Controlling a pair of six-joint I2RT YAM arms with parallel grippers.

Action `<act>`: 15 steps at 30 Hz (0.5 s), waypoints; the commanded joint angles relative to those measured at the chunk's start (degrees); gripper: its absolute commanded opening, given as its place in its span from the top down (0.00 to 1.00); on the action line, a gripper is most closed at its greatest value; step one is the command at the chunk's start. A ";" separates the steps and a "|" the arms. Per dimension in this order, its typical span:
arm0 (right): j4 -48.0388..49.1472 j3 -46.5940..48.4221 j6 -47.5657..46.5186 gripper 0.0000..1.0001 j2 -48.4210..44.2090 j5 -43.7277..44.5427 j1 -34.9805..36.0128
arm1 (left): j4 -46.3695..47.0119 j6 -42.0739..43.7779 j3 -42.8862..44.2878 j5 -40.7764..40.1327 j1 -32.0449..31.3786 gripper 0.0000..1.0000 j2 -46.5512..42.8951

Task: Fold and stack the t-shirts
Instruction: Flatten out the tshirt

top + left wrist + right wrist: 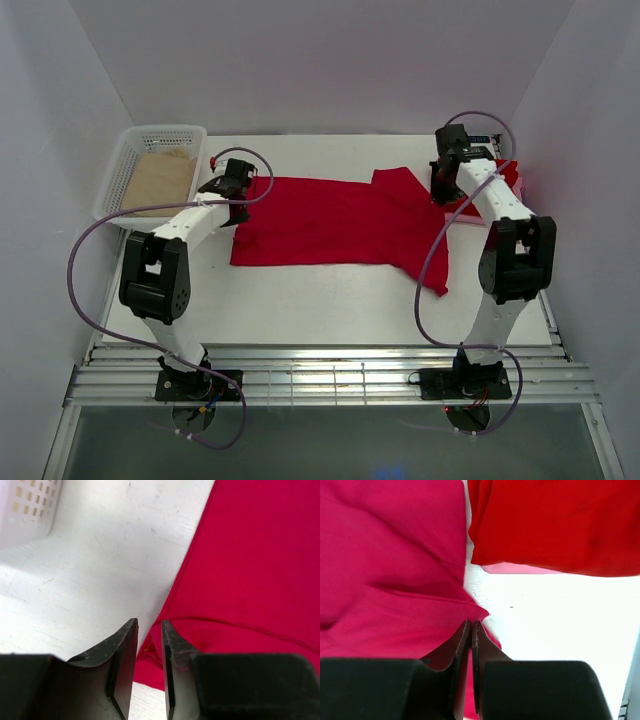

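One red t-shirt [330,220] lies spread flat across the middle of the table, a sleeve folded over at its right end. My left gripper [240,207] hovers over its left edge [240,570]. Its jaws [149,625] stand a little apart, straddling the hem, with nothing pinched between them. My right gripper [437,190] is at the shirt's far right edge, and its fingers [471,624] are shut on a corner of the red cloth [390,580]. A second red t-shirt [508,178] lies bunched by the right wall, also seen in the right wrist view [555,525].
A white mesh basket [130,150] stands at the back left with a tan sheet [160,180] in it; its wall [25,510] shows in the left wrist view. A pale pink piece [515,569] peeks out under the second shirt. White walls close in left and right.
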 commanded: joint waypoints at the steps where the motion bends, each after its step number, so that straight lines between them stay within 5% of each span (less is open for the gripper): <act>1: -3.47 4.43 0.08 0.92 -9.07 -0.92 0.03 | -0.87 0.56 1.55 -0.62 0.39 0.64 -4.57; 6: -5.05 0.58 -0.54 0.92 -14.95 -0.92 0.73 | -0.61 -0.06 -1.09 0.87 0.39 0.63 -3.00; 9: -6.46 -2.59 -0.19 0.92 -19.08 -2.67 1.08 | -0.52 -1.28 -2.94 3.33 0.39 0.48 -1.24; 15: -8.48 -8.83 0.60 0.92 -29.46 -5.32 3.37 | -0.08 -5.68 -4.96 14.47 0.39 0.41 1.84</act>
